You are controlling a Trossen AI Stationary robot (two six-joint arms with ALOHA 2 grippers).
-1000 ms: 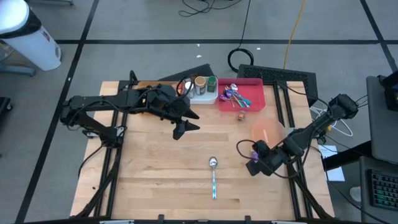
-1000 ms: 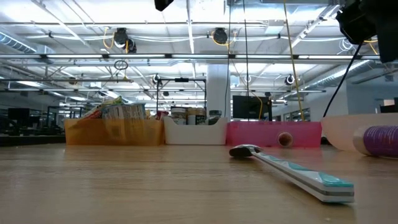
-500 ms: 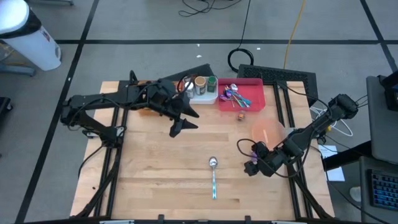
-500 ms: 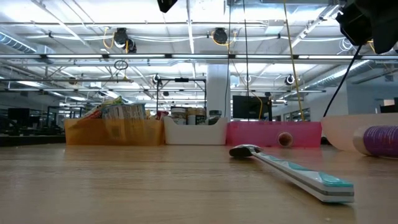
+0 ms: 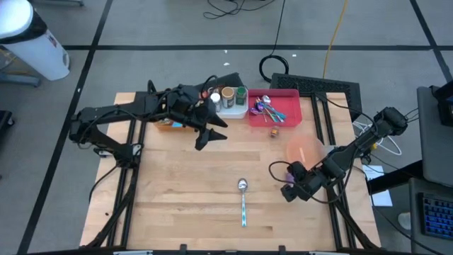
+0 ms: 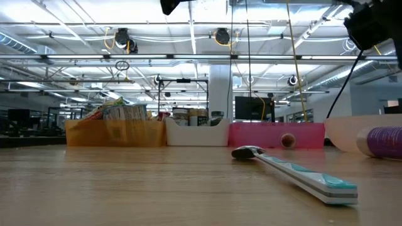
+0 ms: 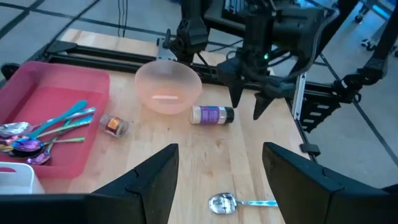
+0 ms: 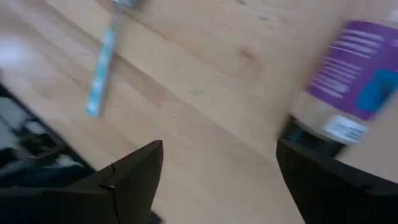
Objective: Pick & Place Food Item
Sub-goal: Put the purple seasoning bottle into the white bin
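Hovering right gripper (image 5: 285, 190), fingers spread, empty | small bottle (image 8: 352, 88) just ahead, purple label, lying sideways | smooth wooden table (image 5: 177, 191)

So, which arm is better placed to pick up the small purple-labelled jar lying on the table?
Probably the right. The right gripper is open beside the small purple-labelled jar; the left gripper hangs far away near the bins.

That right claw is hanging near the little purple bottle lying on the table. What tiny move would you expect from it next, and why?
Probably a short drop onto the purple bottle so the fingers straddle it. The right gripper is open and empty just beside it, above the table, and the bottle lies free next to the pink bowl.
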